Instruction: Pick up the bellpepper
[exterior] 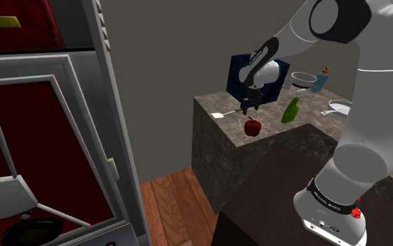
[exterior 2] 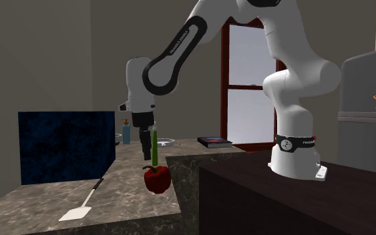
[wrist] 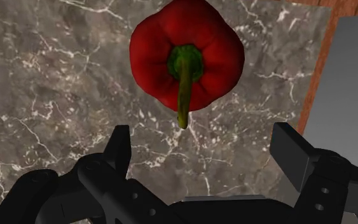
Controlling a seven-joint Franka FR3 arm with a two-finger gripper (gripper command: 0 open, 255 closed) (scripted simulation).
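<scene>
While the fingers [wrist: 121, 146] stand apart, the red bellpepper [wrist: 187, 60] lies beyond them.

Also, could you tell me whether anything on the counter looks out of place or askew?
Nothing looks spilled or damaged. The red bell pepper stands upright, stem up, but close to the edge of the counter, which is the one thing worth noting. The open fingers hang above it, not touching.

White arm [exterior: 361, 133], dark joints [exterior: 336, 17], black fingers [wrist: 119, 147]
</scene>
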